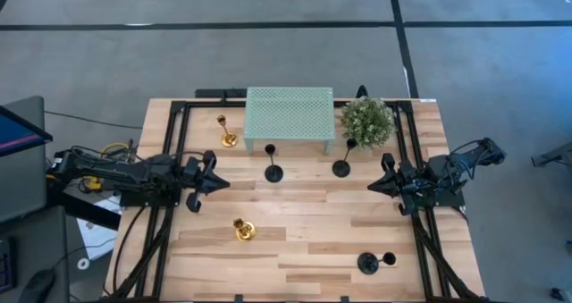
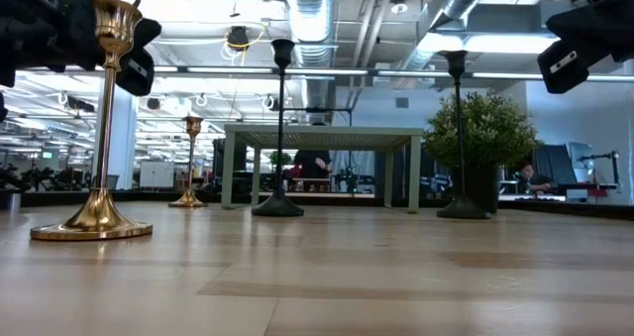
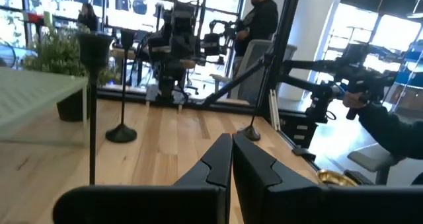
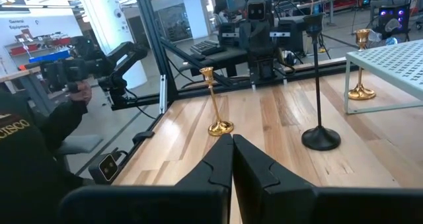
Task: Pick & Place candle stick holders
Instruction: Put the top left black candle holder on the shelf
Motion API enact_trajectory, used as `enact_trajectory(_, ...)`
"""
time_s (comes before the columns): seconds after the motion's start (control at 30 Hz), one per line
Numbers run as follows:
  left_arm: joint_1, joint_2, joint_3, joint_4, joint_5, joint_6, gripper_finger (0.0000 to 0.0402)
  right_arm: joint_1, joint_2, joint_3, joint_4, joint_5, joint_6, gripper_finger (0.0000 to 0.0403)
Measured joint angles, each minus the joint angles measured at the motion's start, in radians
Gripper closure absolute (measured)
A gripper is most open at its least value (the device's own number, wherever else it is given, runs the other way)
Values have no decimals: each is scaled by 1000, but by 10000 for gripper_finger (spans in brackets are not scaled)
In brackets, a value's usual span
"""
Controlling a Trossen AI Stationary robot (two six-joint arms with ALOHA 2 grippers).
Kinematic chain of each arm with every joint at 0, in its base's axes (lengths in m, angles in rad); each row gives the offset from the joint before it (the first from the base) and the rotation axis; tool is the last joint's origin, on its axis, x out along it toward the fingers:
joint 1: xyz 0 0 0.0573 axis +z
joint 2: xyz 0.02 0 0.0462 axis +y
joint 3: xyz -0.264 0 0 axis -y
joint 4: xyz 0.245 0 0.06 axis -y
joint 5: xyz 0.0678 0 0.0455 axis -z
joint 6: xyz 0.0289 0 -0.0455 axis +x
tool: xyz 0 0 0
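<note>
Candlestick holders (image 1: 273,172) standing beside mint stand (image 1: 289,112) and potted plant (image 1: 367,120), both end effectors closed, empty.

I see three black candle holders (image 1: 273,172) (image 1: 341,167) (image 1: 368,263) and two gold candle holders (image 1: 229,139) (image 1: 244,231). I see one green plant (image 1: 367,120) and one green stand (image 1: 289,112). I have two hands.

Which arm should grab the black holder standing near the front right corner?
Right, probably. The black holder stands upright on the right half of the table, nearer the right gripper, which is shut and empty. The left gripper hovers across the table.
</note>
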Motion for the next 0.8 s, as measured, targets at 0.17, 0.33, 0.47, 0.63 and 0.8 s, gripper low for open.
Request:
enact_trajectory(0.17,0,0,0,42,0,-4,389,0,1,0,12,2,0,403)
enact_trajectory(0.33,0,0,0,42,-9,-4,390,0,1,0,57,19,0,403)
enact_trajectory(0.47,0,27,0,43,-57,9,396,0,7,0,57,98,0,403)
enact_trajectory(0.63,0,92,21,42,-161,33,395,0,75,0,55,204,0,403)
enact_trajectory(0.8,0,197,75,42,-199,77,395,0,181,0,96,305,22,403)
